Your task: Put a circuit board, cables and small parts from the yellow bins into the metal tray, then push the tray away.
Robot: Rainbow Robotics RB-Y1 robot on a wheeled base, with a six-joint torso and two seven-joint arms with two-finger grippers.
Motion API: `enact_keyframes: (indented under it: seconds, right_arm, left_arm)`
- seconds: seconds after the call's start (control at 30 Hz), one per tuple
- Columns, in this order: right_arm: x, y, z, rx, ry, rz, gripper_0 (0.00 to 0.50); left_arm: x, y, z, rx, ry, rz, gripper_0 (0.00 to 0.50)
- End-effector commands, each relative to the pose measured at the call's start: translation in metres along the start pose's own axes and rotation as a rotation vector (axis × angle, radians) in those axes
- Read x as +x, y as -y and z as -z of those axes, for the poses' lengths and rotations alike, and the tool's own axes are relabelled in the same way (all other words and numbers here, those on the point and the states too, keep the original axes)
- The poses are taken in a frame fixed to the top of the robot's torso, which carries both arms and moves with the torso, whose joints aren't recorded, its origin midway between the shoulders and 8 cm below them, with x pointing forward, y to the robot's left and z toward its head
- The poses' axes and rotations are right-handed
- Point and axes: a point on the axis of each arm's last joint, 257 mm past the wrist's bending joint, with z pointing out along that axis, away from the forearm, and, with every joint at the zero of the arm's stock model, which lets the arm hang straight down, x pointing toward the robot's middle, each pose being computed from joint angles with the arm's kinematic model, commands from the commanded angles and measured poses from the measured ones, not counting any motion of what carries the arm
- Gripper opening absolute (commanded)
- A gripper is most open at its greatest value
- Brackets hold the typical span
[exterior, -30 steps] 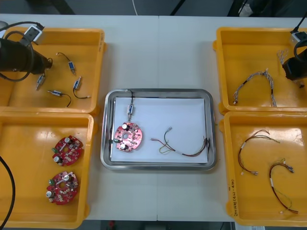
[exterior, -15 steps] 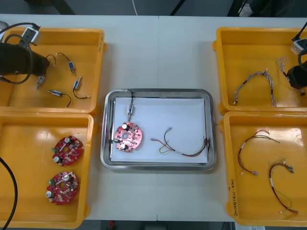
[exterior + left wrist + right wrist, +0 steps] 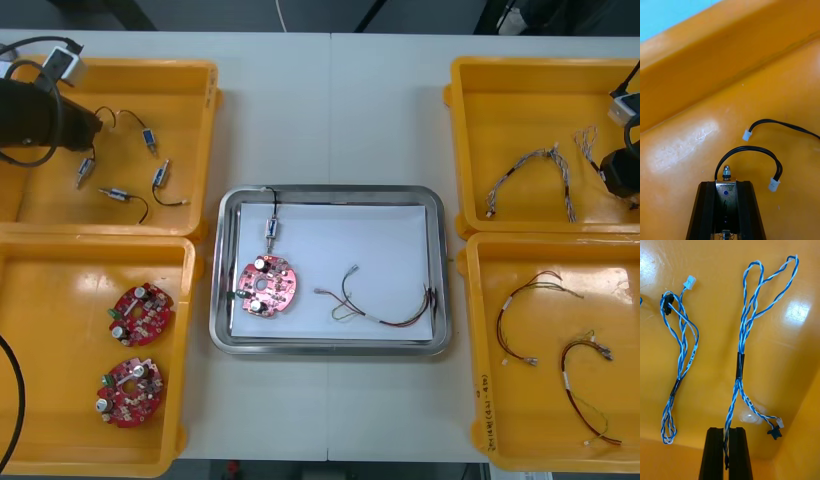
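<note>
Over the far left yellow bin (image 3: 200, 90) my left gripper (image 3: 96, 126) is shut on a small metal part (image 3: 726, 176). That part's black cable (image 3: 752, 149) loops out ahead of the fingers. At the right edge, over the far right yellow bin (image 3: 470, 110), my right gripper (image 3: 620, 175) holds a twisted blue and white cable (image 3: 739, 367) pinched between its fingers (image 3: 715, 450). A second such cable (image 3: 681, 363) lies beside it on the bin floor. The metal tray (image 3: 325, 195) holds a red circuit board (image 3: 266, 286), a small metal part (image 3: 271, 226) and a red and yellow cable (image 3: 380, 305).
Other small metal parts with black leads (image 3: 160, 175) lie in the far left bin. Two circuit boards (image 3: 140, 315) sit in the near left bin (image 3: 185, 350). Red and yellow cables (image 3: 530, 310) lie in the near right bin (image 3: 480, 400).
My left gripper has shut on a small metal part and drawn back a little toward the bin's far left corner. The right gripper has shifted right and nearer, taking the cable's end with it.
</note>
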Motion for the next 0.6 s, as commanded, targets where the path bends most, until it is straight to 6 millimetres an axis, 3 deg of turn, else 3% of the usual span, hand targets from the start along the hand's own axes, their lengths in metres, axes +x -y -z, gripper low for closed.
enact_keyframes:
  seconds: [0.03, 0.23, 0.4, 0.6]
  right_arm:
    - [-0.006, 0.005, 0.009, 0.007, 0.029, -0.034, 0.494]
    - [-0.006, 0.007, 0.010, 0.011, 0.030, -0.038, 0.500]
    - [-0.015, 0.009, 0.016, 0.015, 0.047, -0.033, 0.500]
    - [-0.035, 0.012, 0.030, 0.037, 0.075, -0.017, 0.500]
  left_arm:
    - [-0.052, -0.042, 0.037, -0.067, 0.060, -0.123, 0.001]
    - [-0.067, -0.048, 0.046, -0.085, 0.077, -0.161, 0.001]
    - [-0.086, -0.045, 0.058, -0.097, 0.040, -0.314, 0.000]
    - [-0.107, -0.036, 0.072, -0.105, 0.002, -0.238, 0.000]
